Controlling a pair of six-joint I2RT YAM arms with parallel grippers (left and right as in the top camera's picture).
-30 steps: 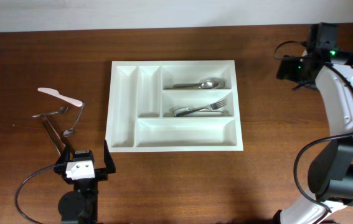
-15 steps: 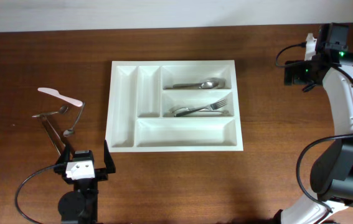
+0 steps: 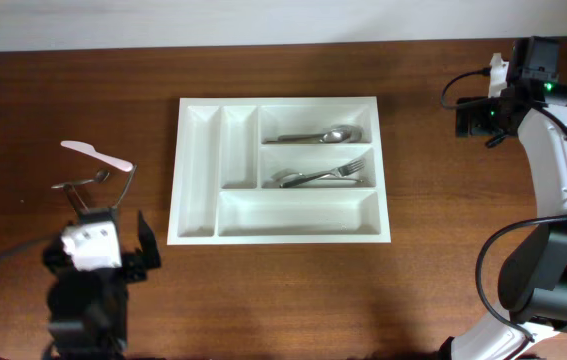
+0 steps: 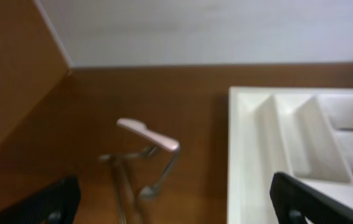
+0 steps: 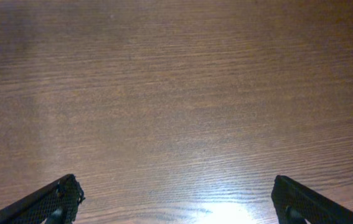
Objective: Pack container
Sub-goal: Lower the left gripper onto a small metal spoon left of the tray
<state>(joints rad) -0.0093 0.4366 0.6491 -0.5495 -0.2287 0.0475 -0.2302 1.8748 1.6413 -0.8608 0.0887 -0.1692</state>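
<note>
Your tray (image 3: 298,212) sits mid-tabletop (image 3: 433,270), a spoon (image 3: 318,134) and fork (image 3: 328,176) in its two upper long slots. Your left gripper (image 4: 173,202) hangs near the loose cutlery (image 3: 93,180) left of it, jaws wide, holding nothing — the right gripper (image 5: 176,199) gapes likewise over the far right corner

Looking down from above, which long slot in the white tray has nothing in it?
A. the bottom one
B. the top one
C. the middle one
A: the tray shows only bare white in its bottom long slot, while a spoon lies in the top one and a fork in the middle one.
</note>
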